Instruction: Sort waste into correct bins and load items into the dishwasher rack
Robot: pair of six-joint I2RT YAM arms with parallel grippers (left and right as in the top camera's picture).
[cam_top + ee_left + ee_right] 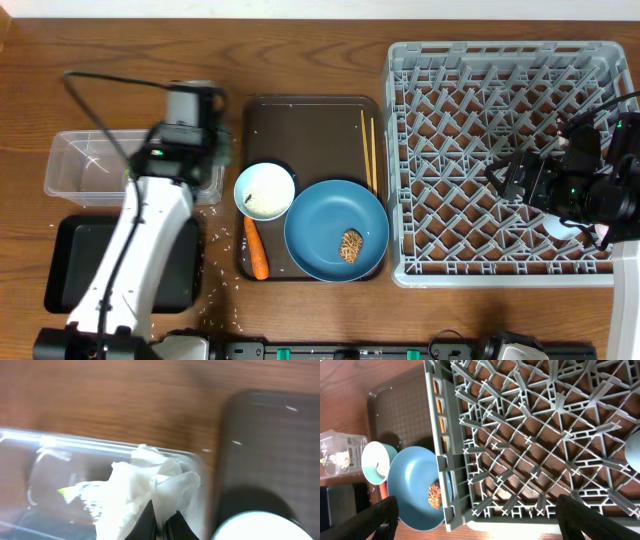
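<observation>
left gripper (161, 522) is pinched tight on the crumpled white paper (150, 485) at the clear tub (30, 440), right gripper (515, 178) hangs spread wide above the rack (520, 435)

- Left arm (150, 235): long white link, black joint housings, grey cylindrical motor (190, 103) at the wrist, and a thin black cable (95, 85) looping out to the left.
- Left gripper (161, 521): black jaws with narrow tapering tips.
- Right arm (628, 290): white link, bulky black wrist block (585, 180), and a black lead (605, 103) trailing to the right.
- Right gripper (477, 502): matte black jaws, broad with rounded edges.
</observation>
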